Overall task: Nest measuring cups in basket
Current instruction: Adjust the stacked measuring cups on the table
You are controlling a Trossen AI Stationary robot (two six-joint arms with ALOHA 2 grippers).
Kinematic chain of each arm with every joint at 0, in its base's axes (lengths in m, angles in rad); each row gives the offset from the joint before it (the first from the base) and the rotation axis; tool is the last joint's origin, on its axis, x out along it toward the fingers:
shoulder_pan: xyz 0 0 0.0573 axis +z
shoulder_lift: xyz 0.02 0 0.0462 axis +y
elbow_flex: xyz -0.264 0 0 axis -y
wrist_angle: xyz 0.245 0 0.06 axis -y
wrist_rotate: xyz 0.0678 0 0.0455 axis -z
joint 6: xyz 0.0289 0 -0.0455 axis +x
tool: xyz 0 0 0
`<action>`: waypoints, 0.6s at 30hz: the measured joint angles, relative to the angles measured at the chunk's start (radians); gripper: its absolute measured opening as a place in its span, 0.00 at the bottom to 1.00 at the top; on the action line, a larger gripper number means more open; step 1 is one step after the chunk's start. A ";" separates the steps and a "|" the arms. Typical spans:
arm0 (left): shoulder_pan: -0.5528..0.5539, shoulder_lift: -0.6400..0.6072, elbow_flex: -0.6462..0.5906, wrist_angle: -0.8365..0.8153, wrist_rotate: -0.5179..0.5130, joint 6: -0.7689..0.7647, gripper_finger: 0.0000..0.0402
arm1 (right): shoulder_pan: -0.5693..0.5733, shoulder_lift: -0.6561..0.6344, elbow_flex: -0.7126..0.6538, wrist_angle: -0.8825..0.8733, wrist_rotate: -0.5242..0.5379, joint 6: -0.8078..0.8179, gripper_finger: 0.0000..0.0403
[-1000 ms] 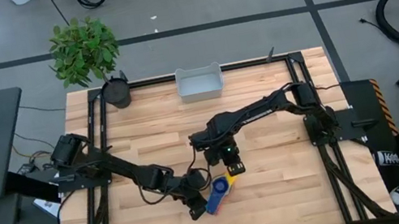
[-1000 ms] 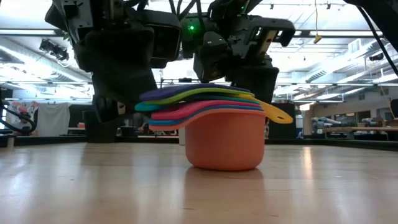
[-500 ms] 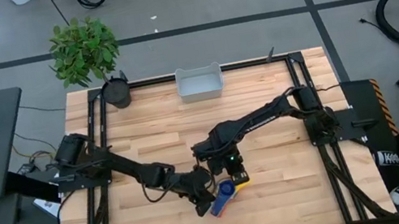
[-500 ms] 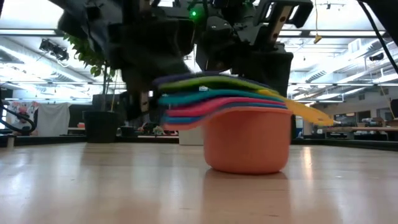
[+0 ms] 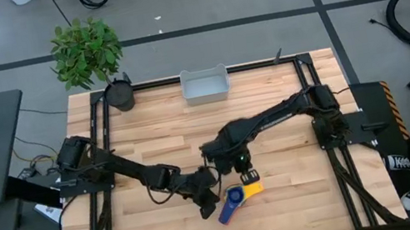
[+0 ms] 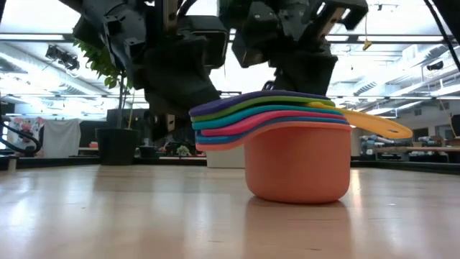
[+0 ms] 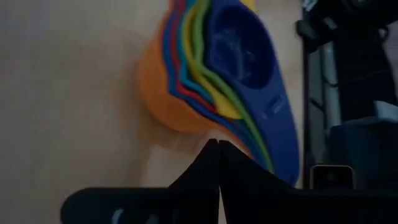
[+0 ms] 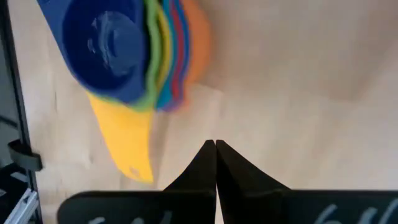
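Measuring cups [image 5: 235, 199] already nested in one stack near the bench's front edge, flanked by the closed, empty left gripper [image 5: 207, 208] and right gripper [image 5: 246, 174]; transfer to the basket [image 5: 205, 86] at the back edge remains.

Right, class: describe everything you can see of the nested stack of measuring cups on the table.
The nested stack of bright plastic measuring cups stands upright on the wooden table, near its front edge and far from the pale basket. An orange cup is outermost, a blue one innermost, with red, light blue, green and yellow between. Most flat handles fan one way; the yellow handle sticks out the opposite side. Whether either gripper touches it cannot be told.
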 joint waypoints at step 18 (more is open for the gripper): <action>-0.031 -0.042 0.000 -0.200 0.019 0.020 0.00 | -0.029 -0.279 -0.248 -0.028 -0.001 0.323 0.00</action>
